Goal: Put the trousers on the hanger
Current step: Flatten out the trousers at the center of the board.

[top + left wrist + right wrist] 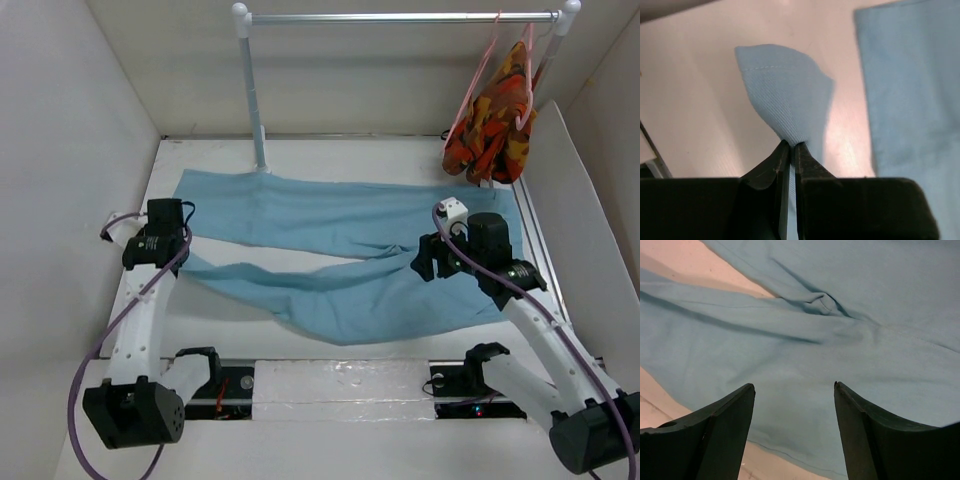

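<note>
My left arm (140, 325) stretches forward, the left gripper (791, 145) tipped down, fingers pinched tight on the trousers (787, 95). My right arm (545, 325) angles inward, right gripper (794, 387) fingers spread wide.

Table (230, 325): white, walled at left, back and right.
Trousers (330, 250): light blue, spread flat, two legs running left, near leg creased.
Left gripper (178, 238): at left end of legs, touching cloth.
Right gripper (425, 265): over trousers' right part, pointing left.
Rail (400, 17): horizontal bar on white post, at back.
Patterned garment (495, 135): orange-red-yellow, hung on pink hanger (482, 58) at rail's right end.
</note>
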